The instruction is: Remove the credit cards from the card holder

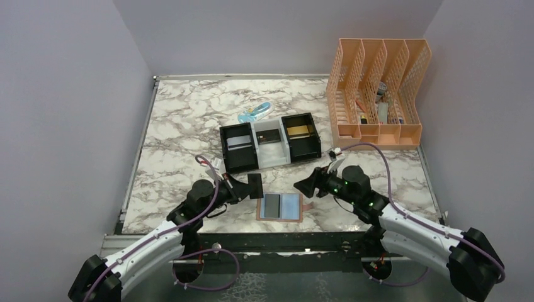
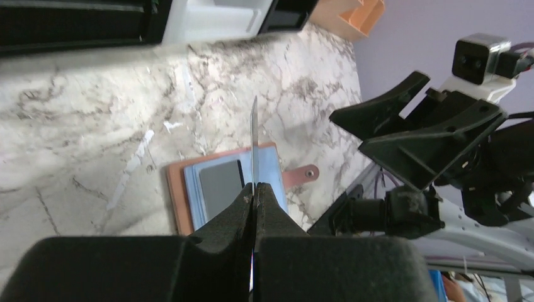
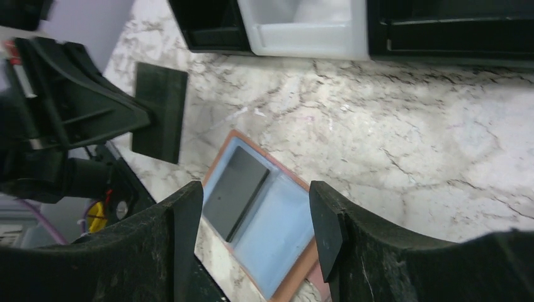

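Observation:
The card holder (image 1: 291, 206) lies open on the marble near the front edge, tan outside and pale blue inside (image 3: 283, 220). A dark grey credit card (image 1: 272, 205) sits in its left pocket (image 3: 236, 192). My left gripper (image 1: 245, 187) is shut on another dark credit card (image 1: 255, 186), held upright just left of the holder and edge-on in the left wrist view (image 2: 254, 135). My right gripper (image 1: 304, 185) hovers open just right of and above the holder, with nothing between its fingers (image 3: 255, 220).
A black-and-white three-compartment tray (image 1: 267, 153) stands behind the holder with a silvery card (image 1: 238, 141), a dark card (image 1: 269, 135) and a gold card (image 1: 298, 130) in it. A blue-and-white item (image 1: 255, 113) lies beyond. An orange file rack (image 1: 378, 94) stands back right.

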`<state>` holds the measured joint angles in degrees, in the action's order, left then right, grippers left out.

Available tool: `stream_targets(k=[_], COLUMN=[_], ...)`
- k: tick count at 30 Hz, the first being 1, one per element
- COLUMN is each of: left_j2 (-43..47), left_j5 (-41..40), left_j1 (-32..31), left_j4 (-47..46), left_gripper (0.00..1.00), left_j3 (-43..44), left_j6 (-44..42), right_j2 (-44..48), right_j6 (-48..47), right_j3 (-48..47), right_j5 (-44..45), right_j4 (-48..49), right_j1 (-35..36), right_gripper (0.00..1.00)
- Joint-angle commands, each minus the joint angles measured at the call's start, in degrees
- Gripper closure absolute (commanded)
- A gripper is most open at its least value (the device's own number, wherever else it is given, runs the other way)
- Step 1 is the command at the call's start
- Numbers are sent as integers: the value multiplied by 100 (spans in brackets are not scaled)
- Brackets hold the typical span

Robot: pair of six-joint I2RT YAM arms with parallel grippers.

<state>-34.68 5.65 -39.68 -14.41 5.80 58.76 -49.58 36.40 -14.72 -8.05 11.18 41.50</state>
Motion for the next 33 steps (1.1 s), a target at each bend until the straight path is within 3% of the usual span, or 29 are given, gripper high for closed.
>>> stream_targets(k=[1,9,13,21,25,33], left_j2=[71,-75,-188,-565,-847,-1137], left_j5=[921,1543,1787,2073,2147,2035], left_j1=[93,92,84,83,49,-37], left_j4=[-1118,-2083,-2564,-3519,-3782,-4040], left_gripper=[100,100,100,100,100,100], left_j3=[-399,-264,-200,-47,17,-116], left_j6=[571,692,664,728,757,677], right_j2=[301,-601,-738,-1144,-1655,-2139], right_j6=[381,1331,1808,1895,2120,2415], right_j3=[233,233,261,-110,-281,-641], right_j5=[-821,-2306,-2450,-2738,-3231,-3449], right_j4=[1016,3085,3926,3754,4330,4459], right_j1=[-50,-45,-45,-46,-37,-1], right_gripper=[36,33,33,34,39,53])
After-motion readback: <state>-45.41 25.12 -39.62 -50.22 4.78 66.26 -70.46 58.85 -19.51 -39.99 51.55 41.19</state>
